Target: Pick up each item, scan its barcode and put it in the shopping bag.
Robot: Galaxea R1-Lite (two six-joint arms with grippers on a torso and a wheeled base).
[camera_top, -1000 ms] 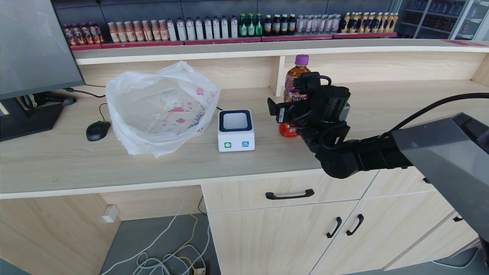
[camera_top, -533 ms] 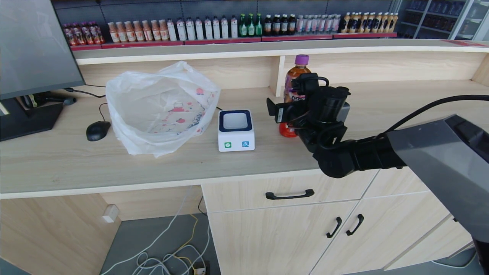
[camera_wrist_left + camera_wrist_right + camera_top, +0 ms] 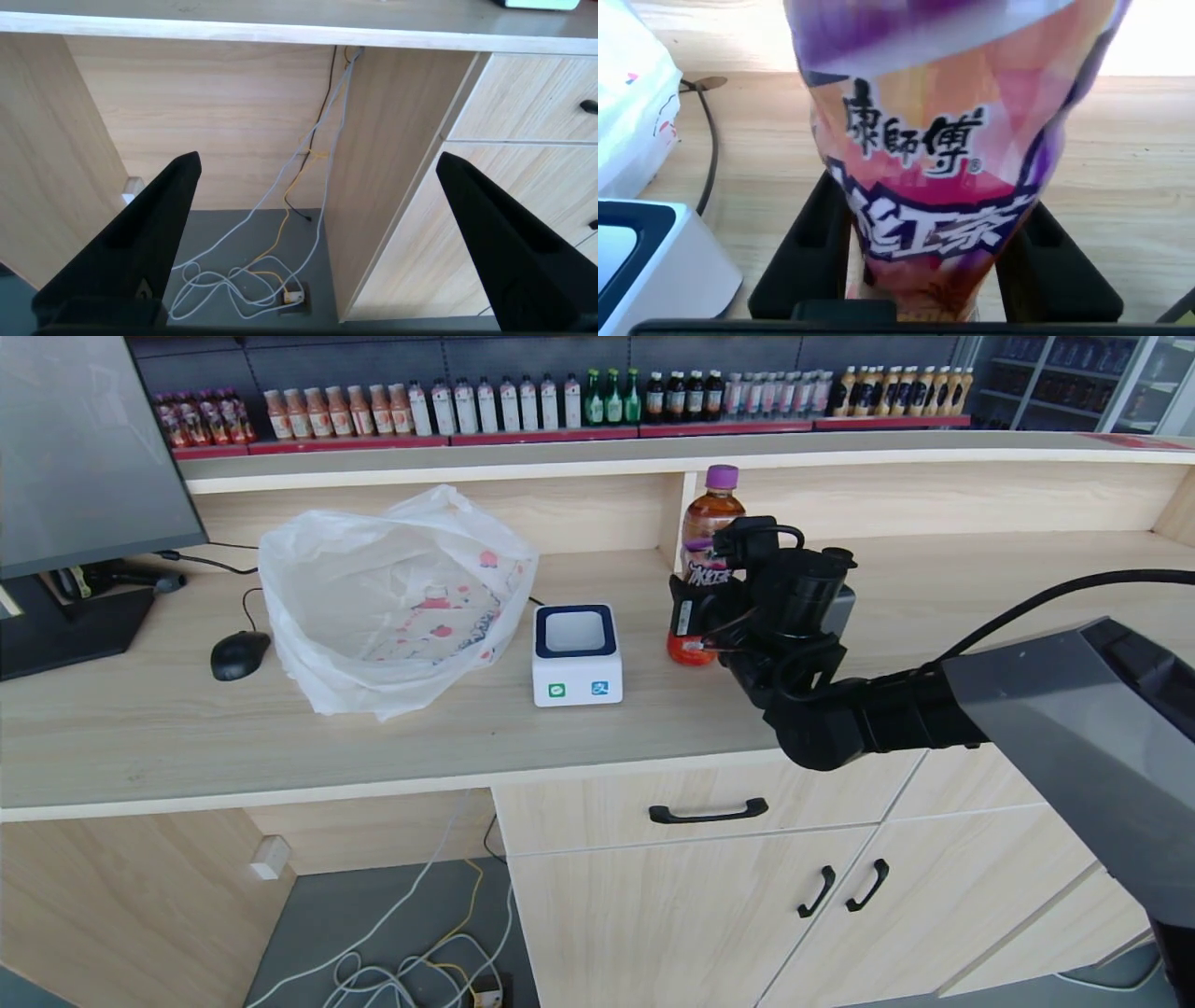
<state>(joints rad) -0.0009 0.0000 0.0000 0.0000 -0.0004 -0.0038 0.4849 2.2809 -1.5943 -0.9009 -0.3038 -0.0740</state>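
Bottle (image 3: 707,527) is pinched at its label between the fingers of my right gripper (image 3: 695,616), near upright, just beside the scanner (image 3: 577,653); my left gripper (image 3: 318,187) gapes wide.

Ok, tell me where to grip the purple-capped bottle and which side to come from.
Grip the bottle low on its labelled body, coming level from the near right, as the right pincer has it. The body is round and nearly upright, so the fingers close on opposite flanks; the neck is narrower and probably less steady.

bottle (image 3: 936,187) label: Chinese characters, black and white | scanner (image 3: 577,683) front: two small logos
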